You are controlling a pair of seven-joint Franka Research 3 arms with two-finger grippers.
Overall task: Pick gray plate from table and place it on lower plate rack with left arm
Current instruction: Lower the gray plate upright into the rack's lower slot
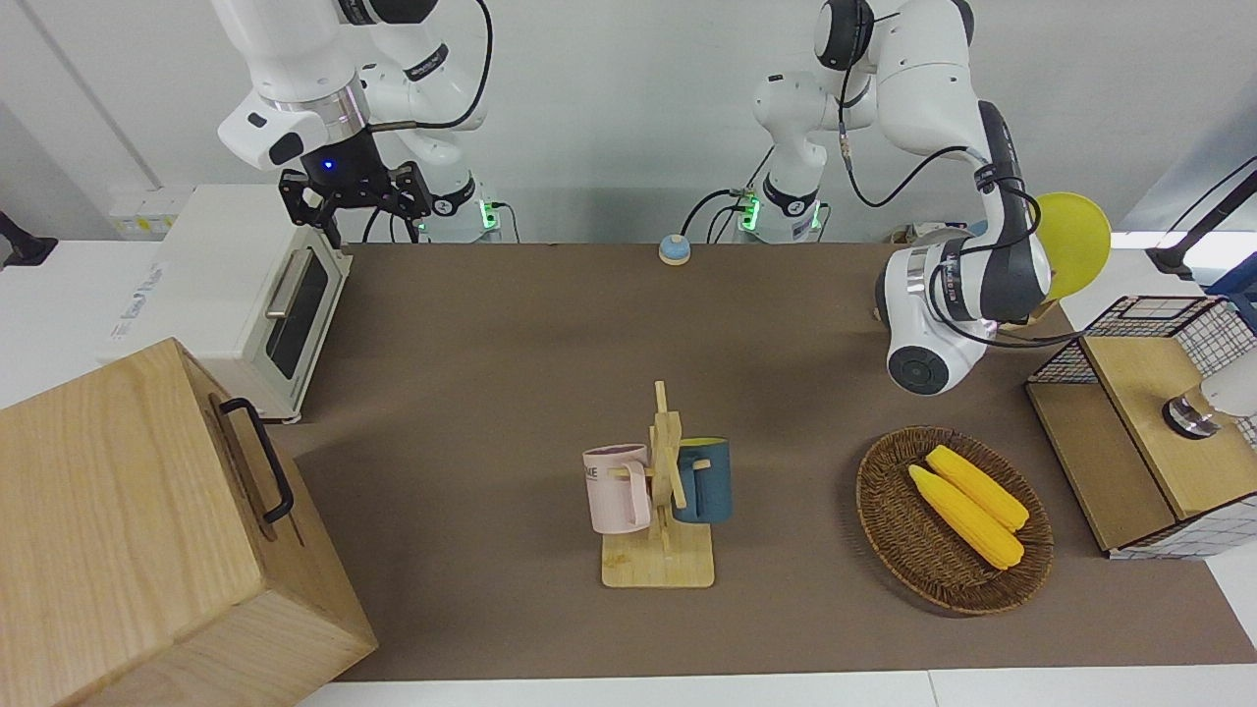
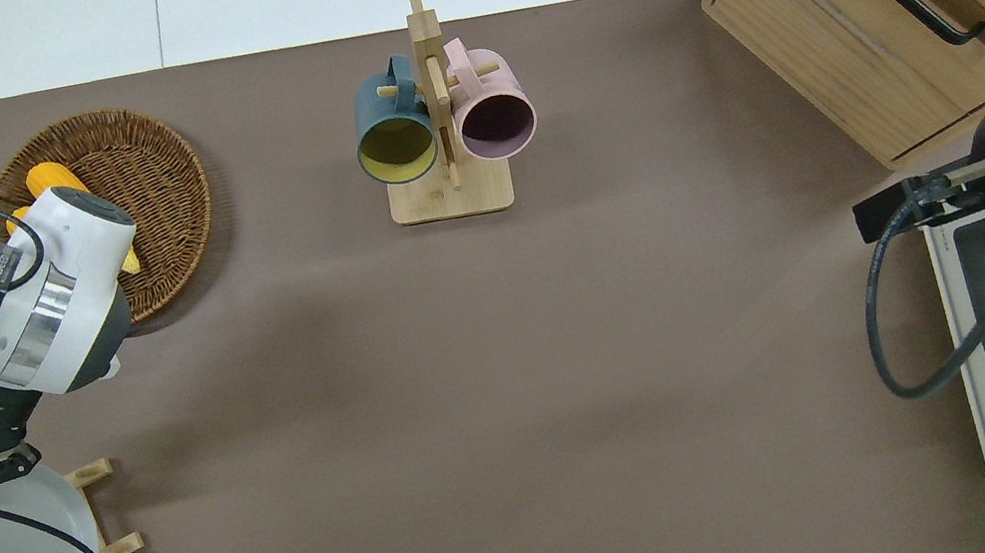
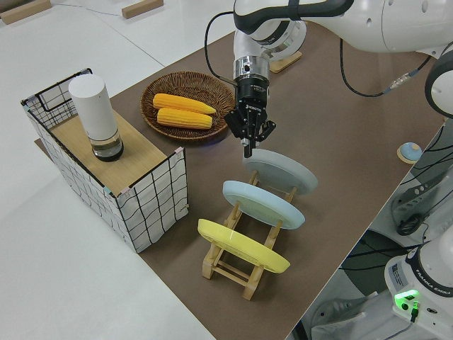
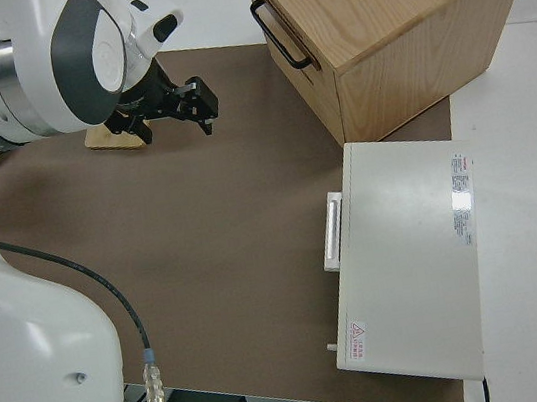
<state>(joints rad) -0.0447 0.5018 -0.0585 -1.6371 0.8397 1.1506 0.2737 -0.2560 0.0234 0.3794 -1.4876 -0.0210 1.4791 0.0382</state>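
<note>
placing step: left gripper (image 3: 248, 139) pinching rim of gray plate (image 3: 280, 171), seated on lower plate rack (image 3: 248, 265); next, opening fingers and lifting clear.

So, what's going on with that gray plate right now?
Left gripper just above gray plate. Plate standing in lower plate rack beside light-blue plate. Right arm parked. Nothing in the way.
</note>
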